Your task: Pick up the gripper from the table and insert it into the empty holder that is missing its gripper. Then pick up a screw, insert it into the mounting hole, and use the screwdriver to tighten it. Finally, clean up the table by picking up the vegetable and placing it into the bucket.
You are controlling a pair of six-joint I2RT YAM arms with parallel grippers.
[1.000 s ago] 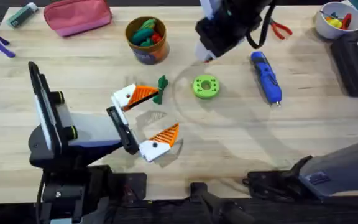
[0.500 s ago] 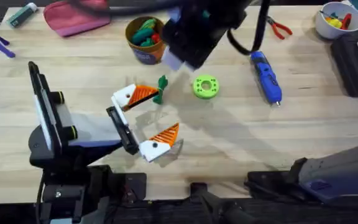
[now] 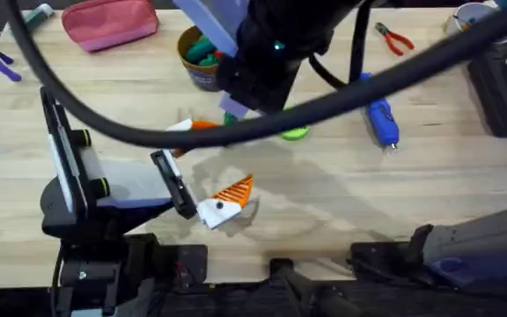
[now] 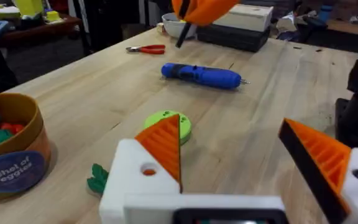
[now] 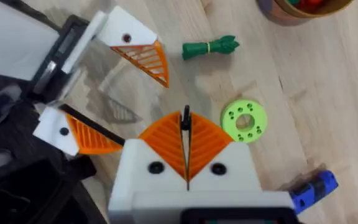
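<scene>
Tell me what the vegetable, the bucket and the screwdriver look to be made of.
The vegetable: likely soft plastic or rubber, matte dark green, with a moulded, tied middle. The bucket: possibly thin wood or card, going by its matte orange-brown wall and printed blue label; the look leaves it open. The screwdriver: hard blue plastic body with a slight sheen, and a thin metal-looking tip.

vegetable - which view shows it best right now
The right wrist view: the vegetable lies whole on the bare table, its tied middle plain. The left wrist view shows just a green end behind the left gripper's white finger. In the overhead view the right arm covers that spot.
</scene>
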